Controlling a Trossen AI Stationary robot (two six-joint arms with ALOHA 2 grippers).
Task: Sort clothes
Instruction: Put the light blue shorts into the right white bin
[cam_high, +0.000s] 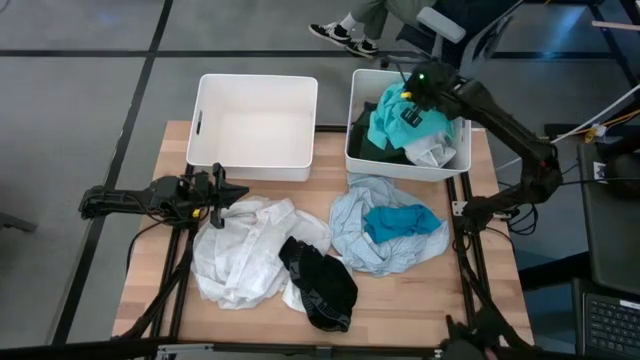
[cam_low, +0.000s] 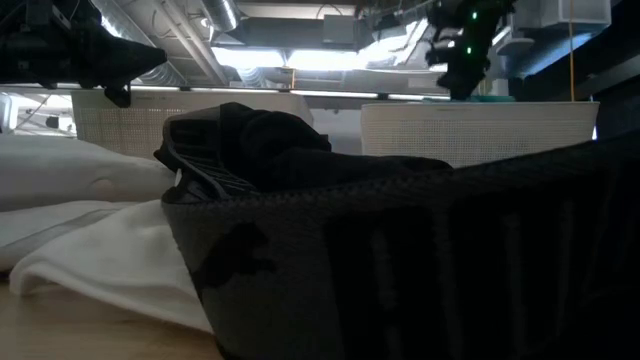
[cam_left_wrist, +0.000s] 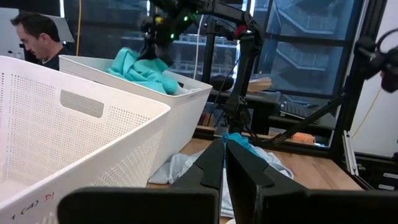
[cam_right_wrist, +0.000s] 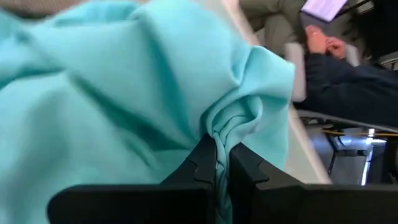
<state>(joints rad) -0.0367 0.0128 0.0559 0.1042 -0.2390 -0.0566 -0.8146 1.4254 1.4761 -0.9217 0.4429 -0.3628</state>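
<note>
A teal garment lies on top of dark clothes in the right white bin. My right gripper is over that bin, shut on the teal garment. My left gripper is shut and empty, level above the white garment at the table's left. A black garment lies on the white one. A pale blue garment with a second teal piece on it lies at the table's right. The left white bin is empty. My right gripper pinches a bunched fold of the teal garment between its two fingers, several layers gathered together. It comes from above, over the right bin. The rest of the garment spreads out below the fingers and rests on the clothes in the bin.
Two white bins stand side by side at the table's far edge. A person sits beyond the far edge. Bare wood shows along the table's near edge.
</note>
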